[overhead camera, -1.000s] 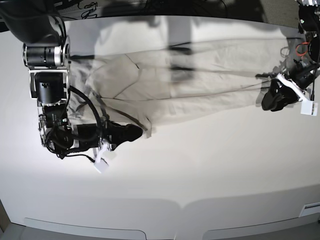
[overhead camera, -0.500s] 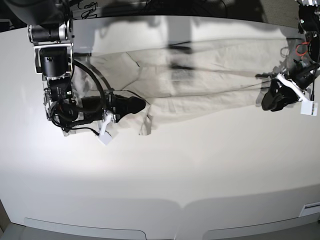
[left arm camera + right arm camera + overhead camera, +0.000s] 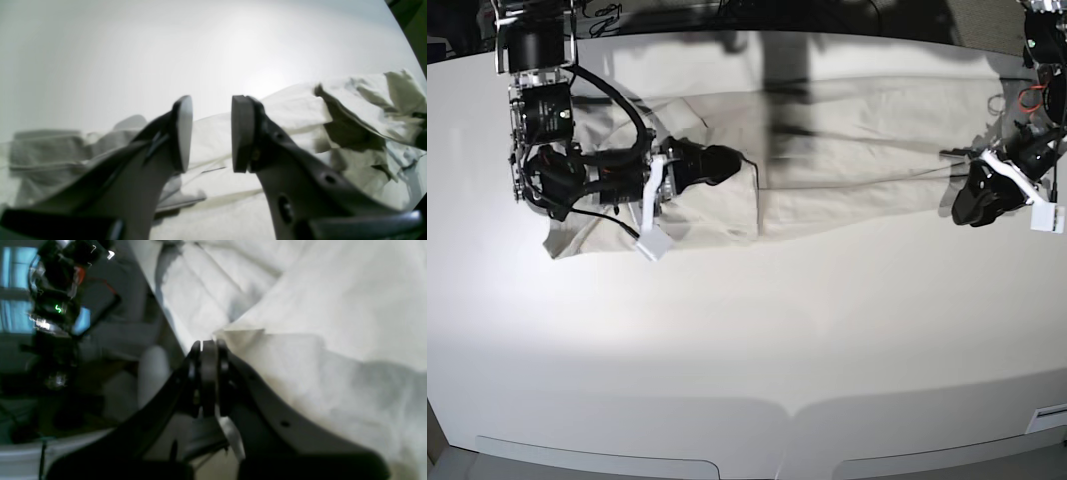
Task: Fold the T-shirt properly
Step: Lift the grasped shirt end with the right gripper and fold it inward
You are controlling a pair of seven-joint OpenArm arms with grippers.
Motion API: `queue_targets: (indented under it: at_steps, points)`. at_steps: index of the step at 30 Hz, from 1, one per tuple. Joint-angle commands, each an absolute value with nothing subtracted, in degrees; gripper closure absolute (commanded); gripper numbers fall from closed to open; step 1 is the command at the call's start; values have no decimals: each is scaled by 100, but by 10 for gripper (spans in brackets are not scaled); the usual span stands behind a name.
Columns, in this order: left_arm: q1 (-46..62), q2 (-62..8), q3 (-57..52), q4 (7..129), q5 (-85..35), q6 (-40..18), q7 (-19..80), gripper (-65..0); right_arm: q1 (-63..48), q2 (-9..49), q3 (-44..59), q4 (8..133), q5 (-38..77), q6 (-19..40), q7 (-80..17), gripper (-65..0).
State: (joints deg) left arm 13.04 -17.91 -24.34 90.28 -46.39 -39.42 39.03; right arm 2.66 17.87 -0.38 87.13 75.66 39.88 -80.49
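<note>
Fold underway: right gripper (image 3: 209, 350) was pinched on the T-shirt (image 3: 847, 130) edge, 9 o'clock side. Left gripper (image 3: 211, 133) released, 3 o'clock. Advised laying the flap flat, edges aligned.

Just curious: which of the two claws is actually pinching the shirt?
The right gripper, on the base view's left, is shut on the T-shirt. The left gripper is open, with nothing between its pads.

Both arms are black with silver joint bands. The right arm (image 3: 537, 120) trails looping black cables and a white tag. The left arm (image 3: 1027, 150) shows an orange wire. Curved dark jaws carry flat grey pads (image 3: 241, 133) and small screw holes.
</note>
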Motion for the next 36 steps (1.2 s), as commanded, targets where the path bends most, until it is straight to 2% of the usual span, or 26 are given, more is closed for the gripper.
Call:
queue_targets:
  at_steps: [1, 10, 14, 22, 28, 33, 36]
  points:
    - [1253, -1874, -2471, 9124, -4777, -4000, 3763, -196, 296, 1881, -8, 9037, 7675, 4000, -8000, 0]
    - [1253, -1874, -2471, 9124, -4779, -4000, 3750, -196, -344, 2401, -8, 9998, 6027, 4000, -8000, 0]
    - [1253, -1876, -2471, 9124, -4777, -4000, 3745, -196, -486, 2477, -8, 10379, 5378, 4000, -7671, 0]
    - [1253, -1876, -2471, 9124, -4779, -4000, 3747, -196, -513, 2477, -10, 11146, 4659, 4000, -6991, 0]
    - [1253, -1876, -2471, 9124, -4779, -4000, 3743, -196, -515, 2475, -67, 11163, 4644, 4000, -6943, 0]
    - [1253, -1874, -2471, 9124, -4779, -4000, 3745, -196, -578, 2471, -635, 11163, 4543, 4000, -6936, 0]
    - [1253, -1876, -2471, 9124, -4777, -4000, 3750, -196, -574, 2423, -1070, 11163, 3874, 4000, -6676, 0]
